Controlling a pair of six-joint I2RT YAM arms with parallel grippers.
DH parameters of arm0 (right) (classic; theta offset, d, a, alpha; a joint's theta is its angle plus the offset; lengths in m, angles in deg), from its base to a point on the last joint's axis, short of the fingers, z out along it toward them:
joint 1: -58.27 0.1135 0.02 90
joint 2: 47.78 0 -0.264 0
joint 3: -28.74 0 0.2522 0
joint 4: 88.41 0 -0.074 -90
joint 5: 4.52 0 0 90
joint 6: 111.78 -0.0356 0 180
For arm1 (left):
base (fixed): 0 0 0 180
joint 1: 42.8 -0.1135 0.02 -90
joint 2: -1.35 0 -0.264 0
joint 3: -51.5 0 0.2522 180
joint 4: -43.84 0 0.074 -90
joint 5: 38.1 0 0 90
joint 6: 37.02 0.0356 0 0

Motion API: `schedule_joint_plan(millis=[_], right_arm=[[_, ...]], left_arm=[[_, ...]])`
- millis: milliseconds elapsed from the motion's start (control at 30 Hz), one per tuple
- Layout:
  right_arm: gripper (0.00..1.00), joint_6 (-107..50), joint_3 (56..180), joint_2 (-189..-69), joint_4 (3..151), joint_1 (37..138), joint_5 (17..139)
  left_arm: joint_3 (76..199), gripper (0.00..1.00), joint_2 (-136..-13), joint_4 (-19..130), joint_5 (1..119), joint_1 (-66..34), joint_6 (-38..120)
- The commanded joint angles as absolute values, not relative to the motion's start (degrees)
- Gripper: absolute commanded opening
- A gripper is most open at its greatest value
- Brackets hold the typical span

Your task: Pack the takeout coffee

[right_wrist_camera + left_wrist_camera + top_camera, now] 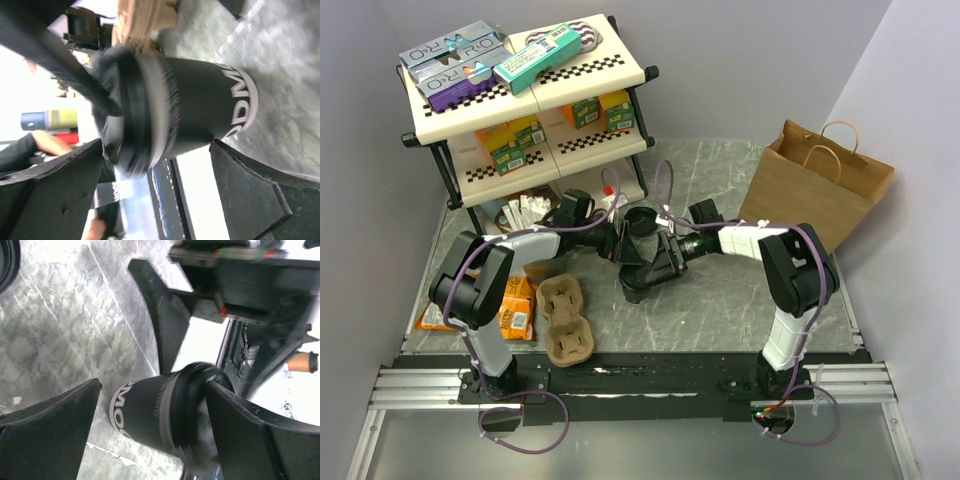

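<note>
Marble worktop (720, 180), grey walls (740, 60) around. Around the left tool (154, 385): shelf rack (520, 110), snack packets (515, 312), pulp cup carrier (566, 322); none in the path. The left tool gapes wide and straddles the takeout coffee (145, 422), which stands upright on the worktop. One finger (240, 420) looks to touch the lid (192, 410) at its rim, with no grip on the wall. Opposite it, the right tool (156, 145) is spread wide too, cup just ahead of its tips, clear on both sides, holding nothing. Judgement: thin paper wall, light, crushes easily; lid is slick and could pop; if full, top-heavy and spill-prone. Take it mid-wall below the lid, soft squeeze, keep upright. Main obstruction is the opposing tool: both crowd one cup, so one should back off. Round black item (640, 220), can't tell what, sits just beyond both tools. Paper bag (815, 185) stands open well behind the right tool, its own arm (790, 270) between.
</note>
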State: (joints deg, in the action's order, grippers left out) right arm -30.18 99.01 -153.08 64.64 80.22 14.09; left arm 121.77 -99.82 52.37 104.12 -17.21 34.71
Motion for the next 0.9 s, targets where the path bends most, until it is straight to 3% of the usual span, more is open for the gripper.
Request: schedule_joint_plan(millis=[0, 133, 267, 400, 600, 867], right_arm=[[0.95, -31.8, 99.6, -146.6, 73.3, 79.0, 10.6], [0.96, -31.6, 102.3, -146.5, 70.9, 77.7, 9.7], [0.97, -25.1, 107.2, -147.4, 59.3, 77.4, 12.2], [0.97, -17.0, 111.9, -147.1, 49.3, 77.7, 20.1], [0.96, -12.9, 112.8, -145.7, 46.5, 77.6, 24.7], [0.96, -5.7, 113.8, -145.3, 48.7, 78.8, 22.6]], left_arm=[[126.1, 0.93, -100.1, 53.0, 106.5, -17.2, 37.8], [130.7, 0.94, -99.5, 55.3, 106.5, -17.2, 38.9], [133.3, 0.95, -97.0, 61.6, 102.9, -17.4, 43.6], [135.4, 0.95, -92.5, 73.0, 102.3, -17.8, 57.4], [128.5, 0.96, -83.5, 79.0, 97.4, -17.5, 71.6], [121.1, 0.97, -80.3, 76.0, 98.4, -15.9, 72.5]])
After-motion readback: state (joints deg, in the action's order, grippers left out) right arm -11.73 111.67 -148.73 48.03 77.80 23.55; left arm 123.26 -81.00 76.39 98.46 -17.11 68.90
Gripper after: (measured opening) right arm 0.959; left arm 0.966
